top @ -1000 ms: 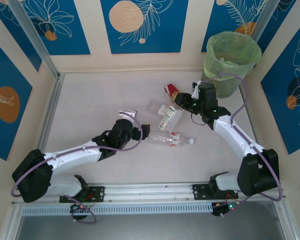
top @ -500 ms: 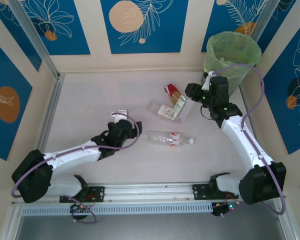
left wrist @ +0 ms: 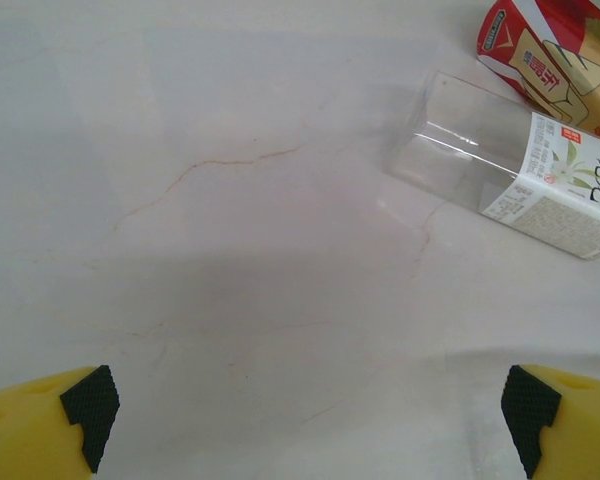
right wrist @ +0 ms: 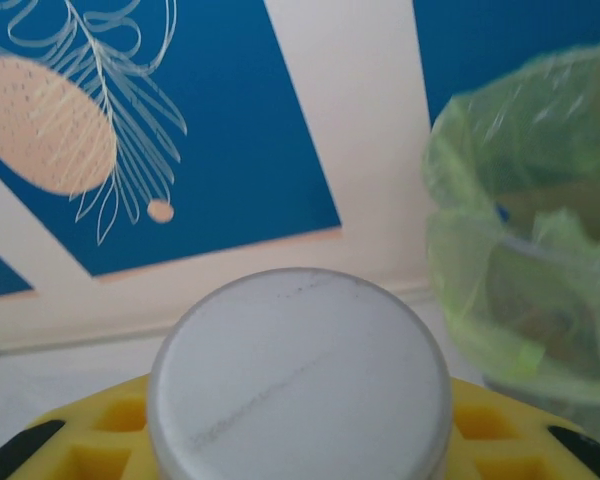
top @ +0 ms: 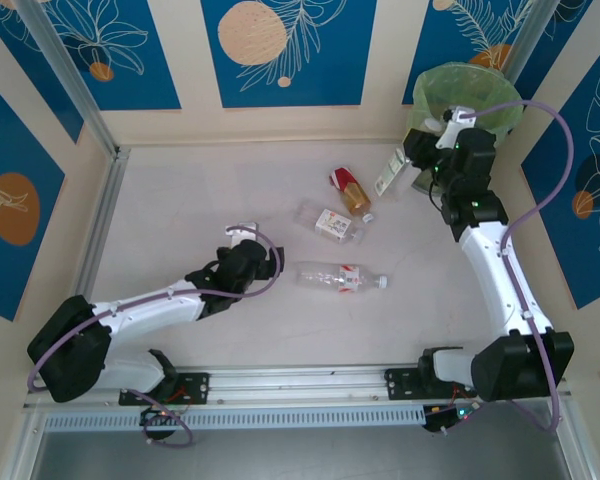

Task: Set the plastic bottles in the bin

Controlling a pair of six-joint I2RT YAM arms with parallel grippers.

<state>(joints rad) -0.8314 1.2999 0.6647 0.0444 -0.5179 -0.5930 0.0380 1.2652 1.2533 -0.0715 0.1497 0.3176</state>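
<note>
a: whats the r side doing?
b: right fingers (right wrist: 485, 425) are clamped on the held bottle (top: 389, 181), white+green label. wrist cam gives me its round pale end sat between the yellow fingers. it's held up off the worktop (top: 180, 220), tilted, just beside the bin (top: 428, 92). thats the bin's left side in the top view, not over the opening.
a: and the l?
b: left fingers (left wrist: 88, 405) are spread wide w/ nothing between them, low over bare worktop, left of centre.
a: how many bottles out on the worktop?
b: i count 3, all lying down. amber bottle (top: 348, 188) w/ red label is nearest the bin. square clear bottle (top: 330, 222) w/ a white label is just beside it on my side. long clear bottle (top: 340, 278) w/ a red band lies apart from those two, closer to the arm bases, just right of the left fingers.
a: anything in the bin?
b: light green bag lining it. cant tell whats inside from these views.
</note>
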